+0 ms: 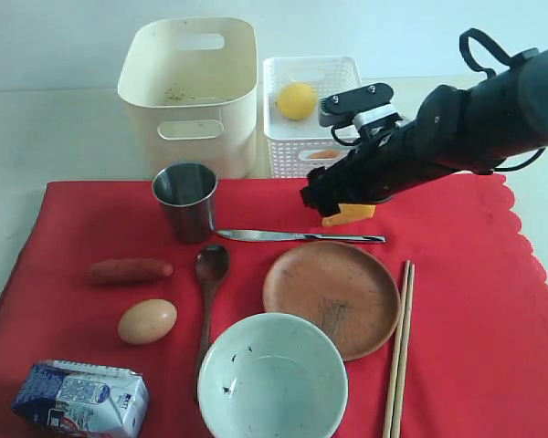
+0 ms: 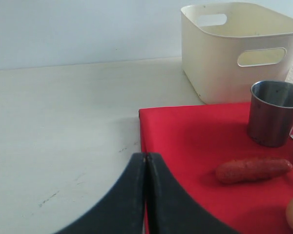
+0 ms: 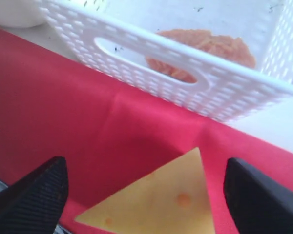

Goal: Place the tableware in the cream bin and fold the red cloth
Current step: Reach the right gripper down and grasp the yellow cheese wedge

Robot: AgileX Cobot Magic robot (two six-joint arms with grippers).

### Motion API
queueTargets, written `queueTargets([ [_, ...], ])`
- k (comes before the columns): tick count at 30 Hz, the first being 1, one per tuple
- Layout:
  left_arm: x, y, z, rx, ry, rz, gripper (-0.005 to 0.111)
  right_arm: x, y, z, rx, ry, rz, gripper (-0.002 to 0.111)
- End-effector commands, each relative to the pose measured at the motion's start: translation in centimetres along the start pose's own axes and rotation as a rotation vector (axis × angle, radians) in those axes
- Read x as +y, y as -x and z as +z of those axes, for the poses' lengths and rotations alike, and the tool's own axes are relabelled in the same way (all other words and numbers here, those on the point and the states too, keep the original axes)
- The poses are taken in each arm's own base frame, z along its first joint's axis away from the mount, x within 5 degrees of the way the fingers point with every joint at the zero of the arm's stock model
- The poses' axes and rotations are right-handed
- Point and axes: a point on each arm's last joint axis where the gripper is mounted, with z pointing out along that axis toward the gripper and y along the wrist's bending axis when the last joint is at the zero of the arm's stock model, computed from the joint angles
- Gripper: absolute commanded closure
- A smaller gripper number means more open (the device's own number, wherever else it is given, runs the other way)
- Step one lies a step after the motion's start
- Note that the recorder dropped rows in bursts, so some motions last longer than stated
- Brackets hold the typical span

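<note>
The cream bin (image 1: 190,114) is standing empty; steel cup (image 1: 184,201), knife (image 1: 297,236), spoon (image 1: 209,274), plate (image 1: 331,297), bowl (image 1: 272,379) and chopsticks (image 1: 399,356) are lying on the unfolded red cloth (image 1: 493,301); right gripper (image 3: 146,187) jaws are being held apart over the cheese wedge (image 1: 349,214), those of the left gripper (image 2: 145,163) together.

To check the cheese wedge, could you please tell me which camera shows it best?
The right wrist view: the cheese wedge lies large and clear. The exterior view shows only a corner under the right arm; the left wrist view misses it.
</note>
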Motion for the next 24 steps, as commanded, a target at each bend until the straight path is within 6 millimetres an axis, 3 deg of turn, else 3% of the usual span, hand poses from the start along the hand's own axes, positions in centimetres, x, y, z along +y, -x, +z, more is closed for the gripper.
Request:
queueTargets([
  [1, 0.0, 0.1, 0.0, -0.014, 0.001, -0.006, 0.104, -0.1, -0.3, 1.3, 0.017, -0.009, -0.042, 0.026],
  [7, 0.0, 0.1, 0.0, -0.014, 0.001, -0.006, 0.104, -0.3, -1.0, 2.1, 0.043, -0.011, -0.050, 0.031],
  [17, 0.0, 0.1, 0.0, -0.014, 0.001, -0.006, 0.104, -0.3, -0.7, 1.7, 0.038, -0.008, -0.051, 0.087],
  [24, 0.0, 0.1, 0.0, -0.014, 0.001, -0.006, 0.104, 0.3, 1.1, -1.8, 0.004, 0.033, -0.034, 0.108],
])
